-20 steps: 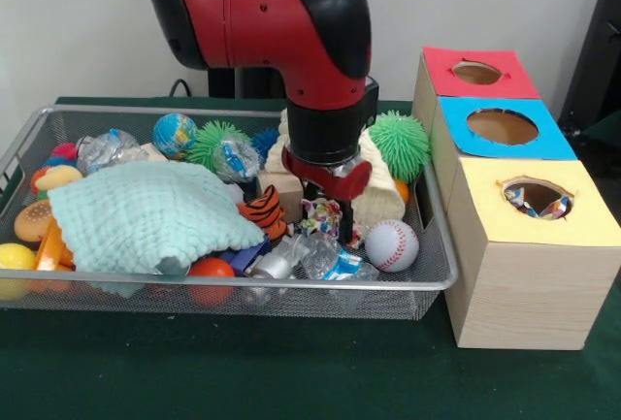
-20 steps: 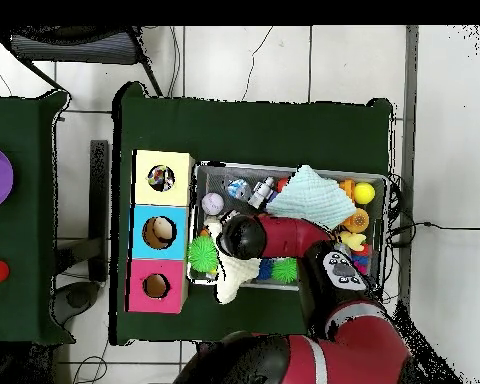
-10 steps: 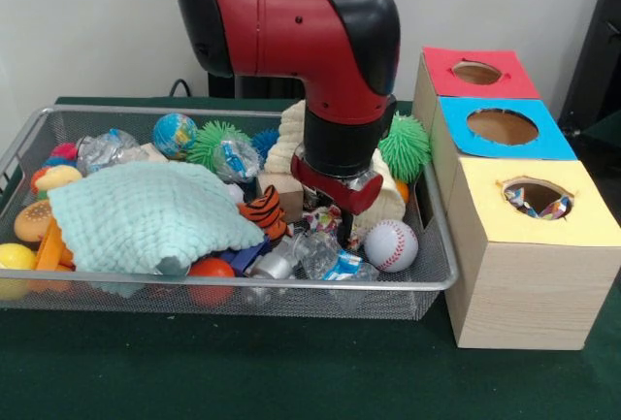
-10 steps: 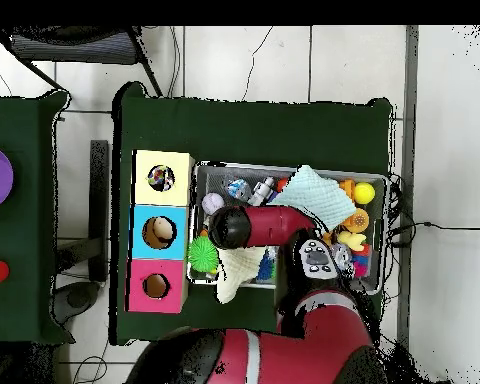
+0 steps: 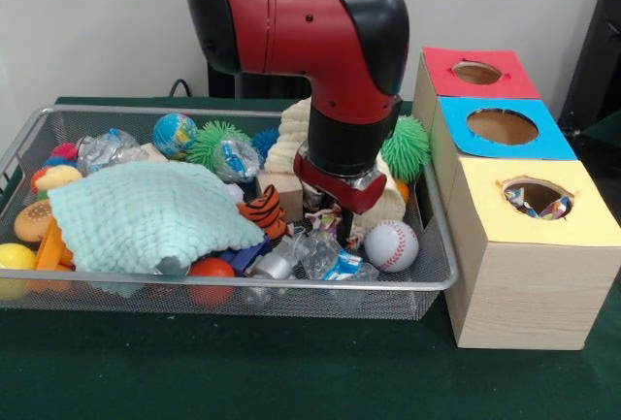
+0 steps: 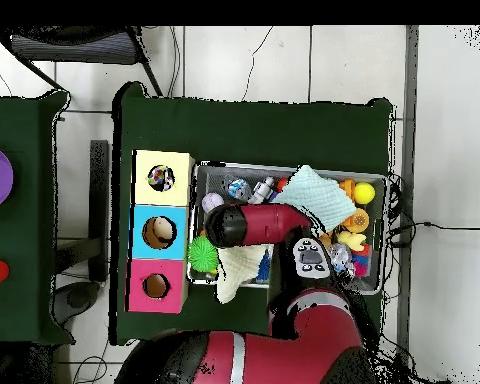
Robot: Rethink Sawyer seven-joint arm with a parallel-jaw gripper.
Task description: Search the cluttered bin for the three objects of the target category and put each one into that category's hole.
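**benchrat:** Green cloth on the surface, plain pale wall behind. Wire bin sits left of a wooden box row, and the red arm drops into the bin's right half. Claw is low among the clutter, roughly at 11 o'clock from the baseball.

**mesh_fan:** Is it holding anything?

**benchrat:** Can't tell, honestly. A colourful crinkly wrapper sits right at the claw, but whether it's pinched or just lying there, no idea. Overhead is useless for that, the arm covers everything.

**mesh_fan:** Where do the things go?

**benchrat:** Three lids in a line: red hole at the back, blue hole in the middle, yellow hole nearest the camera. The yellow one already has something shiny and multicoloured showing inside.

**mesh_fan:** Rest of the bin?

**benchrat:** Mint knitted cloth over the left half, tiger-striped toy at its 3 o'clock, more clear wrappers along the front rim, spiky green ball at 12 o'clock from the baseball, globe ball near the back rim.
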